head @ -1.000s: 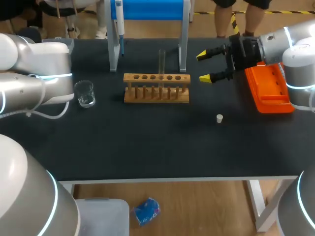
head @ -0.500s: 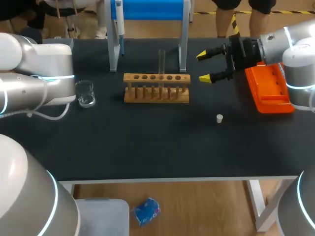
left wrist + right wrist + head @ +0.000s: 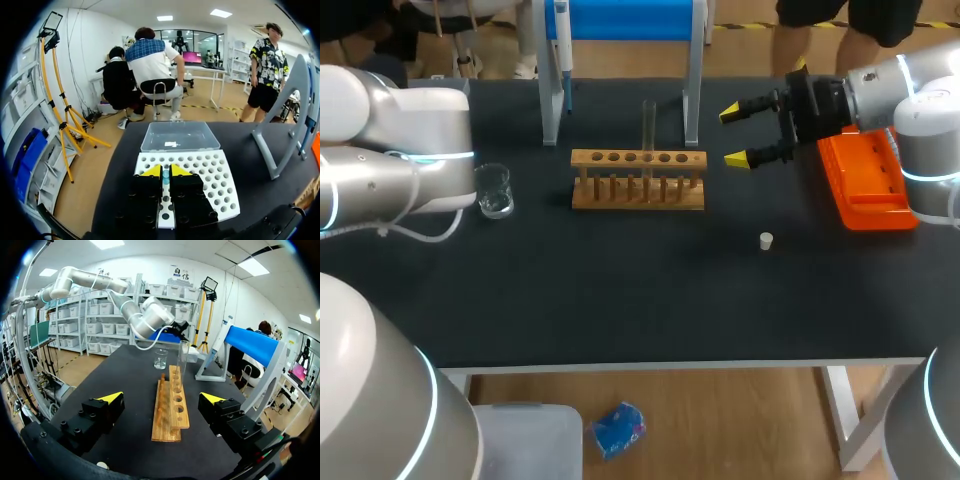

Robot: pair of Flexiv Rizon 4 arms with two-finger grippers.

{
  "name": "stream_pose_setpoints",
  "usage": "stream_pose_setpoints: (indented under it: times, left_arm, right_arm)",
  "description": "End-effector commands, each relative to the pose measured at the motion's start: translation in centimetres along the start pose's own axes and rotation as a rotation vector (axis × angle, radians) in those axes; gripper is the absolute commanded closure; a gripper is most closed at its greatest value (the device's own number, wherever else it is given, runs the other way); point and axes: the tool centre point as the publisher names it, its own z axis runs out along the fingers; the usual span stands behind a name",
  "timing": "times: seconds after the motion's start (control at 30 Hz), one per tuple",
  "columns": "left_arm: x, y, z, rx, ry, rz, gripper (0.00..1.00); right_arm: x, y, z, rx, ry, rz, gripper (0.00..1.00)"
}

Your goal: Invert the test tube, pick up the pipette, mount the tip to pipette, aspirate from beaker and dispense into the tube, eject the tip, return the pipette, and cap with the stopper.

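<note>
Black table [image 3: 620, 300]: wooden rack [image 3: 638, 180] centre, glass beaker [image 3: 494, 190] left, white stopper [image 3: 766, 240], orange box [image 3: 865, 185] right.

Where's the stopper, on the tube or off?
Off. The stopper lies on the table, right of the rack, apart from the test tube standing in it.

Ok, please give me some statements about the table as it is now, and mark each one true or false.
1. The test tube stands upright in the wooden rack. True.
2. The right arm's fingers hold the stopper. False: they are open and empty; the stopper lies on the table.
3. The beaker stands at the rack's right end. False: it stands apart, to the rack's left in the head view.
4. The pipette hangs on the blue stand. True.
</note>
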Motion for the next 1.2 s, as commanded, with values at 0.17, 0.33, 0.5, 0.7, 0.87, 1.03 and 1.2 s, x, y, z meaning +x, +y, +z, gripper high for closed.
stream_pose_setpoints:
  times: [0.17, 0.33, 0.5, 0.7, 0.87, 1.03, 1.2]
  left_arm:
    - [-0.1, -0.6, -0.4, 0.019, -0.006, -0.004, 1.00]
    - [-0.1, -1.0, -0.7, 0.022, -0.011, 0.002, 1.00]
    - [-0.2, -1.4, -1.1, 0.028, -0.016, 0.009, 1.00]
    - [-0.3, -1.8, -1.8, 0.036, -0.029, 0.013, 1.00]
    - [-0.3, -2.3, -2.5, 0.050, -0.040, 0.019, 1.00]
    - [-0.2, -2.9, -3.2, 0.065, -0.048, 0.026, 1.00]
    - [-0.1, -3.4, -3.9, 0.080, -0.056, 0.035, 1.00]
  right_arm:
    - [0.0, 0.0, 0.0, 0.001, 0.000, -0.001, 0.00]
    - [0.0, 0.0, 0.0, 0.001, 0.000, -0.001, 0.00]
    - [0.0, 0.0, 0.0, 0.001, 0.000, -0.001, 0.00]
    - [0.0, 0.0, 0.0, 0.001, 0.000, -0.001, 0.00]
    - [0.0, 0.0, 0.0, 0.001, 0.000, -0.001, 0.00]
    - [0.0, 0.0, 0.0, 0.001, 0.000, -0.001, 0.00]
    - [0.0, 0.0, 0.0, 0.001, 0.000, -0.001, 0.00]
